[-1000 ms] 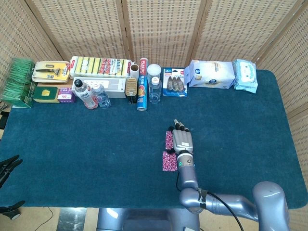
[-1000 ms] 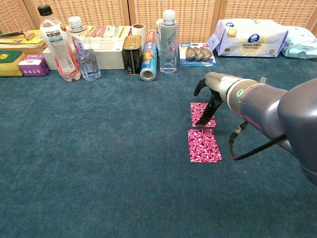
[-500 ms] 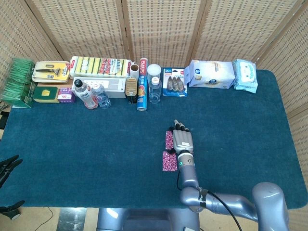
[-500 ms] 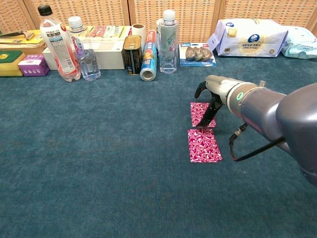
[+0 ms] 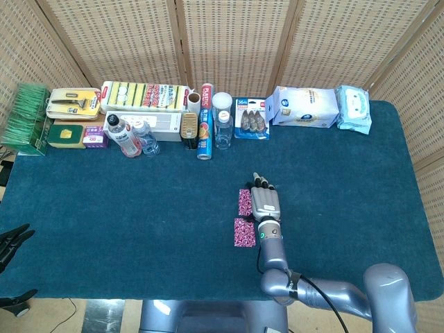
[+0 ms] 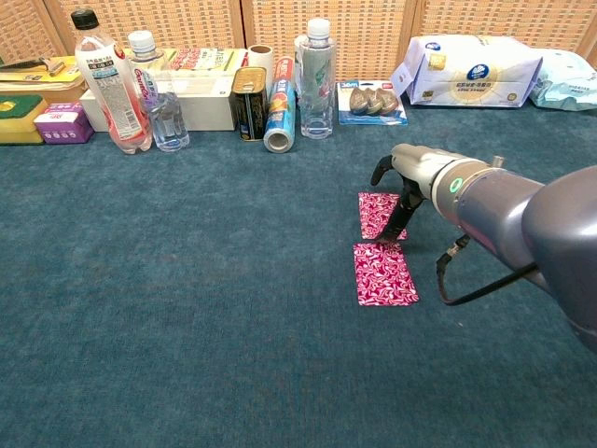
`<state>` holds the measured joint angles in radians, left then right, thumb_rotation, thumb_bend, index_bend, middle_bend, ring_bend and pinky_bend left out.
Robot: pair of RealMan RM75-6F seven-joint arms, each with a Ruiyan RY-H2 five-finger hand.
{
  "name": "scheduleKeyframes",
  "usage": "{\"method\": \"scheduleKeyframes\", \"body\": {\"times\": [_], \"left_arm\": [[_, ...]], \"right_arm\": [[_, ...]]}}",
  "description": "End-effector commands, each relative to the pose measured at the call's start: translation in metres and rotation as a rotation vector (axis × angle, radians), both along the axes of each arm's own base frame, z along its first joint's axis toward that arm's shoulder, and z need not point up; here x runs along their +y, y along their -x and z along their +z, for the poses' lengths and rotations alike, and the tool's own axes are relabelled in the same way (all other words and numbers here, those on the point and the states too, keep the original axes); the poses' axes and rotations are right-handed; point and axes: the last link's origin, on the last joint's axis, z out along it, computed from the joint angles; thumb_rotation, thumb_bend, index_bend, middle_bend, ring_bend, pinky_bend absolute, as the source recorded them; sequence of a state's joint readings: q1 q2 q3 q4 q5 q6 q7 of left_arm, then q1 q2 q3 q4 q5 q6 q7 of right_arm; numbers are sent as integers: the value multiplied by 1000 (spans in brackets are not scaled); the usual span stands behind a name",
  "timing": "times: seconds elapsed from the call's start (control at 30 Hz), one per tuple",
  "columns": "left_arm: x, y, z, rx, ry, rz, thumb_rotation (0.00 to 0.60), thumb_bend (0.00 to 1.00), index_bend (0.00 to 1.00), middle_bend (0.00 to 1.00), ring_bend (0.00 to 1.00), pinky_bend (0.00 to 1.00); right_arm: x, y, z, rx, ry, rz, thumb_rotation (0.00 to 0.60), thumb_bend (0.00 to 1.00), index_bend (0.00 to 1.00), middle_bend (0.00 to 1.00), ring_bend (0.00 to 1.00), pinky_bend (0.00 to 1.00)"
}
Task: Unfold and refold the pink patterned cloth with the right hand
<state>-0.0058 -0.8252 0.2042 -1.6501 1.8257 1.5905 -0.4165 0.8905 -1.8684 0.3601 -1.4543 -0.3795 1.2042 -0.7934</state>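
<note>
Clutter runs along the top edge of the head view, and reading from the left there's a green box (image 5: 25, 116), a pack of sponges (image 5: 144, 96), a pair of bottles (image 5: 130, 135), a blue foil roll (image 5: 204, 132), a clear bottle (image 5: 221, 119), then a big white wipes pack (image 5: 305, 106) and a blue one (image 5: 353, 107) at upper right, all on the dark teal table (image 5: 125, 215). Down at the far lower left edge, a dark shape is the left hand (image 5: 10, 239), its fingers apart. Centre frame now: the pink patterned cloth (image 6: 382, 249) lies flat on the table, showing as two pink panels, one behind the other, with a thin gap or crease between them. Just right of it, the right hand (image 6: 403, 182) hangs over the far panel, fingers (image 6: 395, 217) angled down with the tips touching the cloth at the seam; whether it is actually pinching the fabric I can't make out.
</note>
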Motion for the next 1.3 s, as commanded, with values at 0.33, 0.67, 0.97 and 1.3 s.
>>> {"method": "scheduleKeyframes", "body": {"times": [0.33, 0.67, 0.97, 1.3], "left_arm": [[0, 0, 1, -1, 0, 1, 600, 70, 0, 0, 0, 49], [0, 0, 0, 1, 1, 0, 600, 70, 0, 0, 0, 48], [0, 0, -1, 4, 5, 0, 600, 70, 0, 0, 0, 48], [0, 0, -1, 3, 3, 0, 600, 71, 0, 0, 0, 49]], "right_arm": [[1, -1, -2, 3, -11, 2, 600, 230, 184, 0, 0, 141], [-1, 1, -2, 5, -6, -6, 600, 230, 184, 0, 0, 142], [-2, 2, -4, 1, -11, -5, 600, 234, 184, 0, 0, 141], [-2, 2, -4, 6, -16, -7, 600, 239, 189, 0, 0, 141]]}}
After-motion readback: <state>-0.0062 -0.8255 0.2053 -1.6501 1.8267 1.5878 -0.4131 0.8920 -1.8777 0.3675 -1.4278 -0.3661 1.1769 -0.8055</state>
